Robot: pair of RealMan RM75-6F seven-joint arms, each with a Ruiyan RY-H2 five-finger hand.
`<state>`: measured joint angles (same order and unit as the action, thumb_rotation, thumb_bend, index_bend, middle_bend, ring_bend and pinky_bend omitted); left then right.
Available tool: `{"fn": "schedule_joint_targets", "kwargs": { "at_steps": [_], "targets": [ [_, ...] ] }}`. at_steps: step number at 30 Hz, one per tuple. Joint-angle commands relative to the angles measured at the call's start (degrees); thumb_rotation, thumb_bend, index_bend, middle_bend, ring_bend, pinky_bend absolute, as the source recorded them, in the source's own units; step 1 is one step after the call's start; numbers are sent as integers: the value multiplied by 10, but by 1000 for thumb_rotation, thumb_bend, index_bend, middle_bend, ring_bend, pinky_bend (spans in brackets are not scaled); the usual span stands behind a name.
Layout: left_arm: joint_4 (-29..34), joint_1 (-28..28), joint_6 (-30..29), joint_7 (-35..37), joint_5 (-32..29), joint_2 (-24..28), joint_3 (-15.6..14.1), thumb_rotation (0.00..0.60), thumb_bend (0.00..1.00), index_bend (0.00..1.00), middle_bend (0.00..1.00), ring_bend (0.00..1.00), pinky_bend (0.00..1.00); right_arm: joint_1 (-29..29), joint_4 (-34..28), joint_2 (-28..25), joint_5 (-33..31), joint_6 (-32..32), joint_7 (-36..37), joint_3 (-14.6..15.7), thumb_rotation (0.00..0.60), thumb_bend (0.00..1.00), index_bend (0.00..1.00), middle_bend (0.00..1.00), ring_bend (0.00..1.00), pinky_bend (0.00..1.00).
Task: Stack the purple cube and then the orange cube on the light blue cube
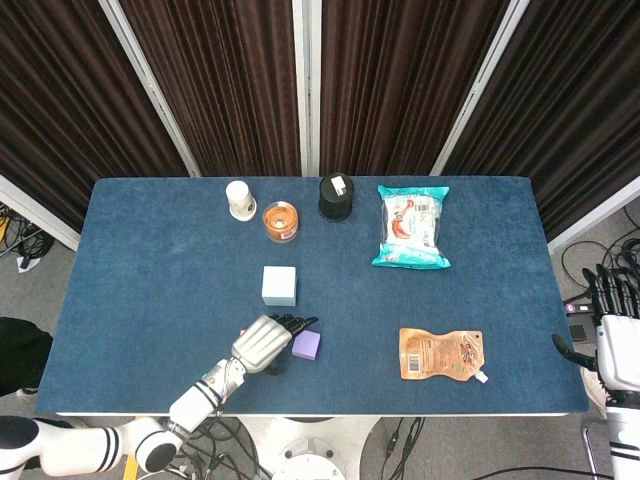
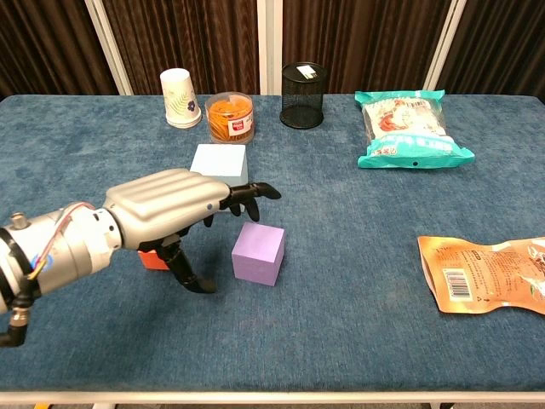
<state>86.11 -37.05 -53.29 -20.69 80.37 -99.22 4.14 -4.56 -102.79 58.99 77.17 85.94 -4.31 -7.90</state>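
Left hand (image 2: 174, 207) palm-down, fingers spread and empty, hovering just left of purple cube (image 2: 259, 252); right hand (image 1: 618, 335) off-table, fingers extended apart.

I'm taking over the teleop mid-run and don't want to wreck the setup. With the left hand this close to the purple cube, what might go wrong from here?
1. The left hand is open beside the purple cube, thumb low: closing off-centre may push the cube away rather than grip it.
2. The orange cube sits mostly hidden under the hand, so the palm could knock it.
3. The blue cube lies just behind the fingers; a lift could bump it.
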Motion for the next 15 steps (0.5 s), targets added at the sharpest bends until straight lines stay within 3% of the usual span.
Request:
{"fn": "schedule_joint_targets", "kwargs": {
  "at_steps": [1,9,15],
  "targets": [
    [-2,-9,6,-6,-6,-6,5,600,161,157,366,289,421,2,0,-2,4,2,5,0,600,98,0,0,0,0],
    [-12,-24,8,-17,-17,-22,14,600,225,204,405,315,445,4,1,-4,12,2,14,2,600,98,0,0,0,0],
    [-31,-30,-5,-13,-11,-37,16,600,258,300,527,379,511,4,2,-5,10,-1,17,0,600,98,0,0,0,0]
  ]
}}
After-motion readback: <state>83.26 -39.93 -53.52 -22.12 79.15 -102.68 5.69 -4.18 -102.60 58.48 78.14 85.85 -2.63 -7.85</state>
